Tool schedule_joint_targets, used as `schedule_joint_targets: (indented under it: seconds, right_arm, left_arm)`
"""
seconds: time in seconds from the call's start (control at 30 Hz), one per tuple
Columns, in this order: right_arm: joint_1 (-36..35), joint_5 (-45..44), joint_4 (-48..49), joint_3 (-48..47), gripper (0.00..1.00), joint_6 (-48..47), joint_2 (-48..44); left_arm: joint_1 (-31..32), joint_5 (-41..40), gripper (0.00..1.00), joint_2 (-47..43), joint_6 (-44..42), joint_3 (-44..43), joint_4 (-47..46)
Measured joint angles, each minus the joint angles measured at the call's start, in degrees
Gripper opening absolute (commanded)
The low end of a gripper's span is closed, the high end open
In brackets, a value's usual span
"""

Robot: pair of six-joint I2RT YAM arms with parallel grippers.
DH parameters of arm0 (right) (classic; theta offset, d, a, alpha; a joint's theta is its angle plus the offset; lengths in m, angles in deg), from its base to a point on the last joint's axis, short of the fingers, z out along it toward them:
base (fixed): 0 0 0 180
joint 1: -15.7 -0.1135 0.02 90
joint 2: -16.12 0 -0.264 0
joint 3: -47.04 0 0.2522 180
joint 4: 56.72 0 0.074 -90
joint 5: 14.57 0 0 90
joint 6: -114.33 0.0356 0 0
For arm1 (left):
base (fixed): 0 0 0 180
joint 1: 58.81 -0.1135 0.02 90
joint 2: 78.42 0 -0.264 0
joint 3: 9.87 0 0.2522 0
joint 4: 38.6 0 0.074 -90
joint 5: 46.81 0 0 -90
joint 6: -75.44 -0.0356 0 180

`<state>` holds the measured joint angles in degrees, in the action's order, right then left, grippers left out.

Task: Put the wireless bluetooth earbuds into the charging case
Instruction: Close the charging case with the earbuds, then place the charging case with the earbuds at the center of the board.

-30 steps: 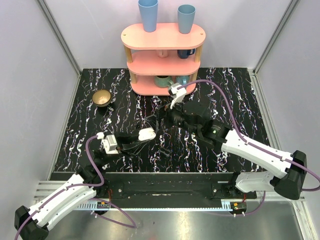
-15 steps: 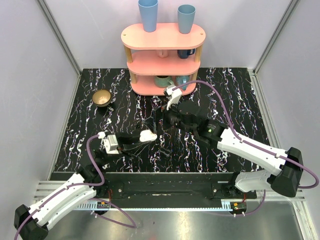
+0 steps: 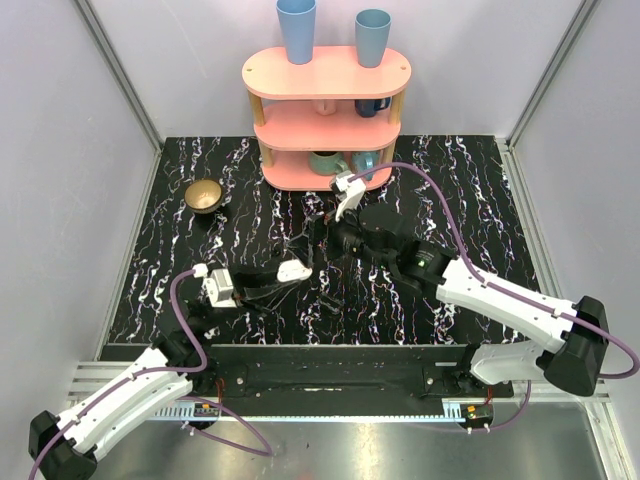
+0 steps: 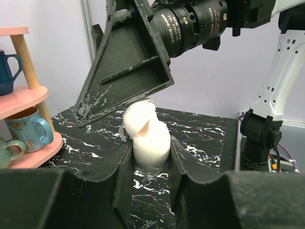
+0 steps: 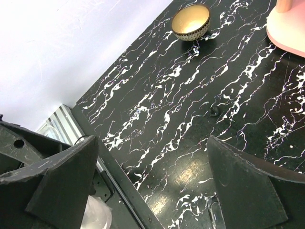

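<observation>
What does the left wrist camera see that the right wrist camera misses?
Only the left wrist plainly shows the left end effector clamping the white charging case, lid open, plus mugs on the pink shelf. Only the right wrist: the gold bowl and the right end effector with fingers spread. Both: the black marble table and that shelf.

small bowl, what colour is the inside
The bowl is gold inside; right wrist view shows it best.
</observation>
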<state>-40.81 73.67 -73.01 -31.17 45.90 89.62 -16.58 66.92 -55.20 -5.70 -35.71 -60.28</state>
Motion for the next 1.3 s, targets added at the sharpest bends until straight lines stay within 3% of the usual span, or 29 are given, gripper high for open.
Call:
schedule_joint_targets:
  seconds: [0.43,0.7,0.97,1.3]
  right_arm:
    - [0.1,0.7,2.4,5.0,1.00,1.4,-3.1]
    - [0.1,-14.4,2.3,12.1,1.00,1.9,-10.1]
    - [0.2,-27.7,2.9,21.5,1.00,4.8,-21.8]
    - [0.3,-29.3,-2.1,29.7,1.00,19.5,-27.6]
  left_arm:
    - [0.0,-3.5,0.00,-0.2,0.0,-0.1,2.5]
    - [0.0,-12.9,0.00,3.6,1.8,-4.8,11.2]
    - [-0.1,-19.1,0.00,15.9,6.8,-9.0,15.9]
    - [-0.7,-16.7,0.00,37.1,13.7,-18.8,14.8]
